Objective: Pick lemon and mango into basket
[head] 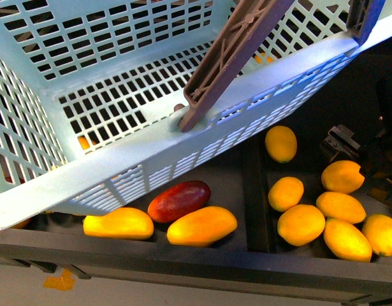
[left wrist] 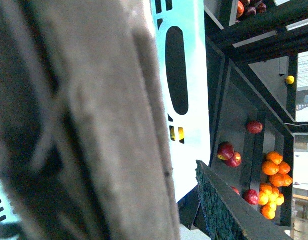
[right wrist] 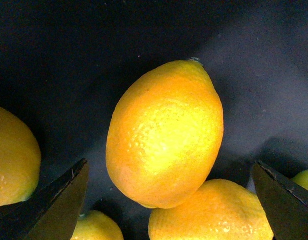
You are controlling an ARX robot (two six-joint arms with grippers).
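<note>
Since the small oval bright-yellow lemon lies centred beneath my right gripper, its dark fingers stand spread to straddle it, not touching. The pale turquoise slotted plastic basket tilts at ten o'clock from it, close for the drop; the elongated yellow-orange mango waits at eight.

basket: upper left, tilted, overhanging left bin
mangoes: left bin, front, partly under the basket rim
divider: between both bins
lemons: right bin, clustered, some touching
</note>
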